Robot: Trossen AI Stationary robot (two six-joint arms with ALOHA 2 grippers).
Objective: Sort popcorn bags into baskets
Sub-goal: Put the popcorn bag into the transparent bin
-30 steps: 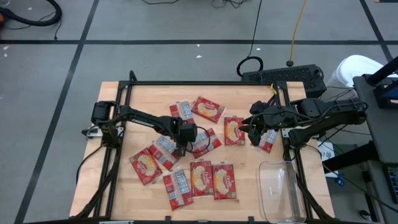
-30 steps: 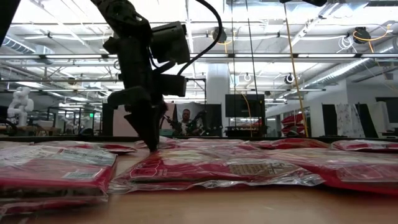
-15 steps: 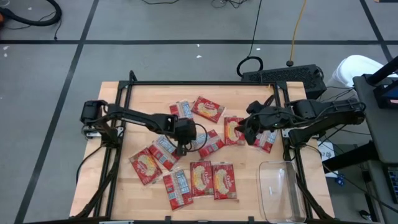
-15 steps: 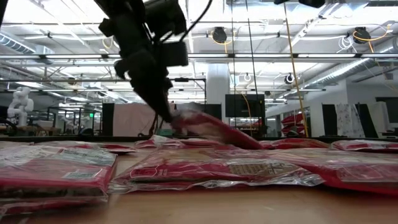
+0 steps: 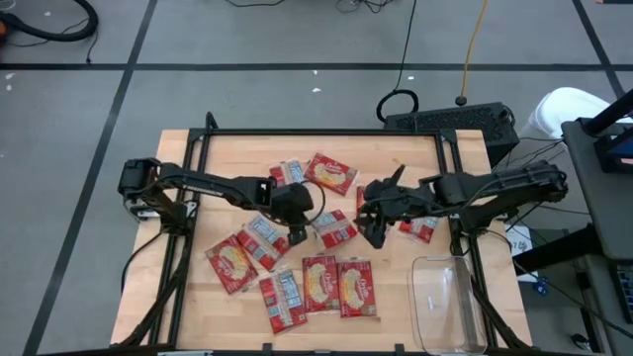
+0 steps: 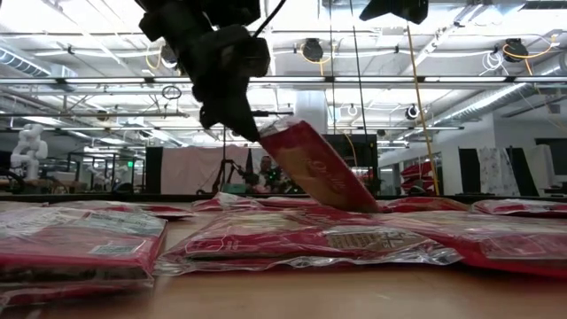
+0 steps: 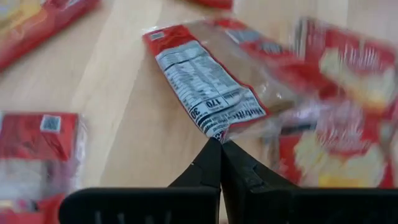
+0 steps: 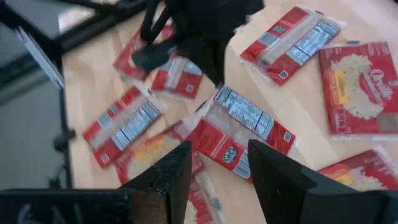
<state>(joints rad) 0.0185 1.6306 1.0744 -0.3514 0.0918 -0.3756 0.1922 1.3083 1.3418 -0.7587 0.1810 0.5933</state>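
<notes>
Several red popcorn bags [image 5: 321, 282] lie flat on the wooden table. My left gripper [image 5: 305, 227] is above the table's middle, shut on one popcorn bag [image 6: 312, 168] whose white-grey printed face [image 7: 208, 84] is turned up. My right gripper [image 8: 219, 165] hangs open just to the right of it, above that bag [image 8: 245, 127], with nothing between its fingers. The clear basket [image 5: 450, 302] stands at the table's near right corner. My left gripper pinches the bag's sealed end edge [image 7: 217, 132] between its two shut fingers, which slant down from the table's left. The bag tilts down away from the fingers. Its held end is raised, and its lower end [image 6: 365, 204] rests among the other bags.
Loose bags lie around the held one: two at the far middle [image 5: 331, 173], several toward the near edge [image 5: 237, 262], one at the right [image 5: 420, 227]. A black frame [image 5: 316, 133] rims the table. The two grippers are close together.
My left gripper has risen and rolled, shut on the bag's end. That end has lifted off the table while the other end stayed down, so the bag now slants. My right gripper has moved toward the table's left, nearer the left gripper, and has sunk a little.
</notes>
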